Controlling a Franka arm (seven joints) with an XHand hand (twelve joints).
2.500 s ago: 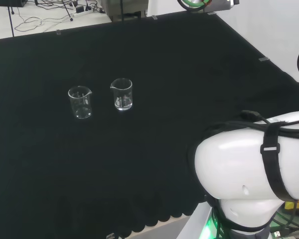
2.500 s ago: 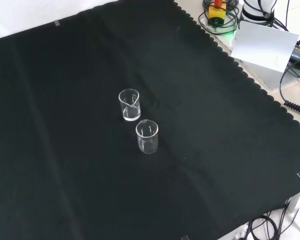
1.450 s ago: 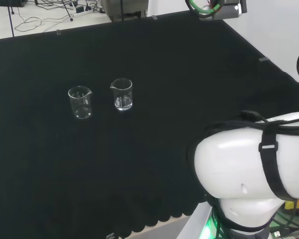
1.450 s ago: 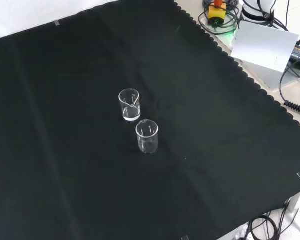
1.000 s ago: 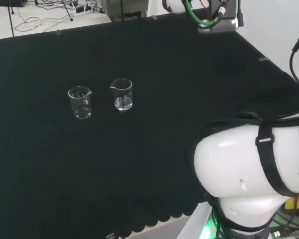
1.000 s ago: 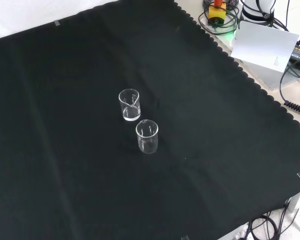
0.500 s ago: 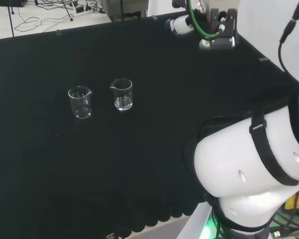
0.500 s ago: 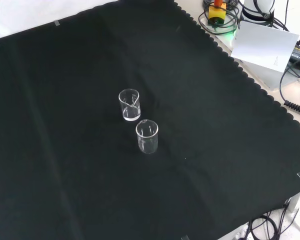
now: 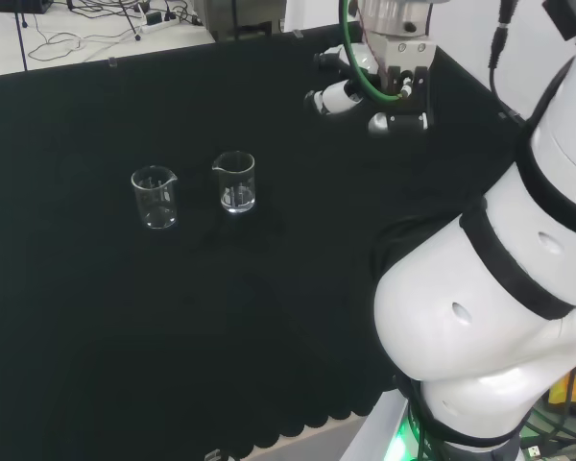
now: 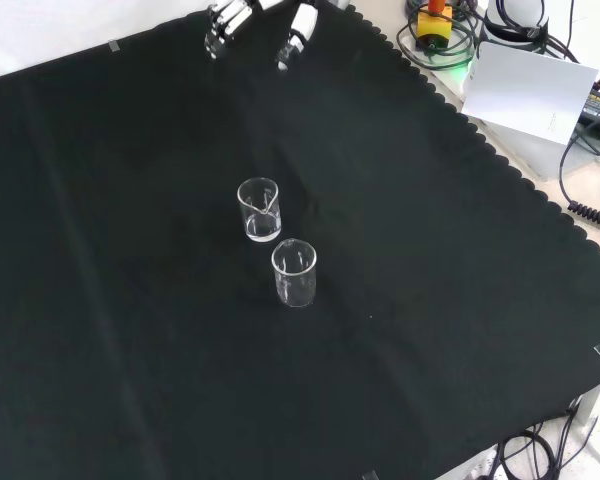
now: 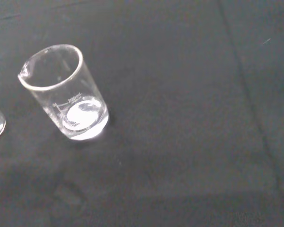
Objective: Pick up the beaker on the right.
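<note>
Overhead, the hand (image 9: 350,86) hangs above the cloth (image 9: 298,250), fingers spread and relaxed, holding nothing. Both beakers stand upright, well apart from it; head view: right beaker (image 9: 236,181) beside left beaker (image 9: 156,198).

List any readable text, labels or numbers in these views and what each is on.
None can be quoted.
Right beaker: white graduation marks and a small number, too small and tilted to read.
Left beaker: faint white marks, too small to read.
White box beyond the black cloth: a small print mark, too small to read.
</note>
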